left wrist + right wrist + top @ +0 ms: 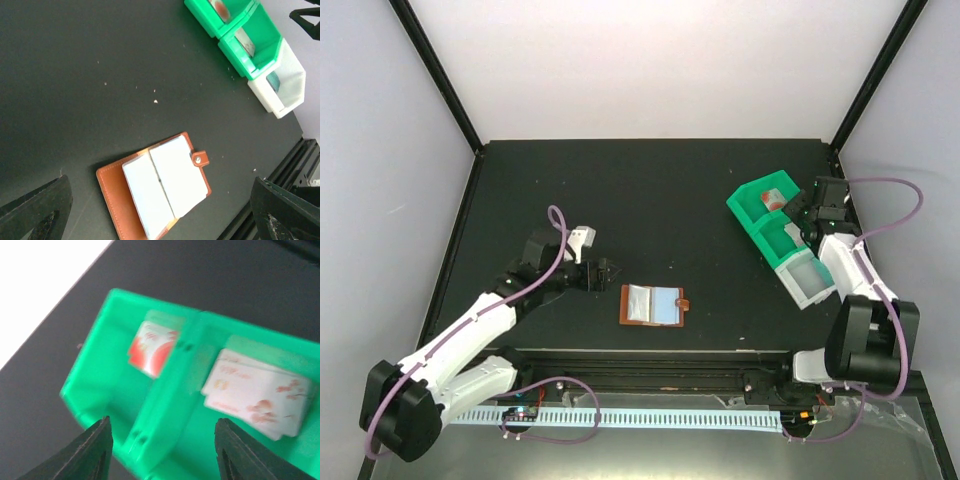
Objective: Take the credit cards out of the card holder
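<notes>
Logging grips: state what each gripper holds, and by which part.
Nothing is held. The left gripper stands open beside the card holder; the right gripper is open above the green tray, where credit cards lie.

Bare counter (650,190) along far edge and through the middle. Blocked near right edge by green tray (752,232); blocked at near edge by open card holder (653,305). Wide gap between them.
</notes>
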Tool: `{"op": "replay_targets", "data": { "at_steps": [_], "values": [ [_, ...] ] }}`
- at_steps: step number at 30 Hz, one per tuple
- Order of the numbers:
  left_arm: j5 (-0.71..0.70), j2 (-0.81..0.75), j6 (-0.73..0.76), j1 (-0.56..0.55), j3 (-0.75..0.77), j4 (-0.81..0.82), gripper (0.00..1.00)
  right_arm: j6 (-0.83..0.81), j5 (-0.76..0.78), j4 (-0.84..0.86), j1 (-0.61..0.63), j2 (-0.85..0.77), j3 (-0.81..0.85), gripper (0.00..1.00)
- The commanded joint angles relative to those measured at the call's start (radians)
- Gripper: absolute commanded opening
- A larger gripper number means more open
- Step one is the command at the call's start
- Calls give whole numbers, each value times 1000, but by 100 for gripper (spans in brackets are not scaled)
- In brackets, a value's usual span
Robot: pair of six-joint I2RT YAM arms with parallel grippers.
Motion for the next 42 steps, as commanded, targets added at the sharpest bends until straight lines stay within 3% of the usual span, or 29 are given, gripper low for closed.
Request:
{"op": "replay_targets", "data": {
  "at_steps": [1,4,7,8,13,18,29,42],
  "values": [
    [-79,-19,27,-7,103,-73,99,-104,-106,-50,85,-97,18,62],
    [-144,-32,41,-6,152,-127,99,-162,-155,-71,151,-154,23,72],
    [-228,-38,22,-6,192,-189,99,-178,-201,-91,223,-207,18,99],
    [-240,-39,17,-6,202,-205,99,-180,-203,-99,248,-226,17,100],
    [-272,-52,-23,-6,251,-248,99,-203,-239,-118,343,-344,-18,100],
    [-238,-103,-8,-5,291,-249,99,-250,-391,-135,348,-459,-65,100],
    [-264,-301,-21,-5,256,-286,99,-272,-551,-181,348,-667,-144,100],
    [-216,-315,-85,-5,155,-219,99,-250,-561,-178,349,-692,-218,100]
  ]
}}
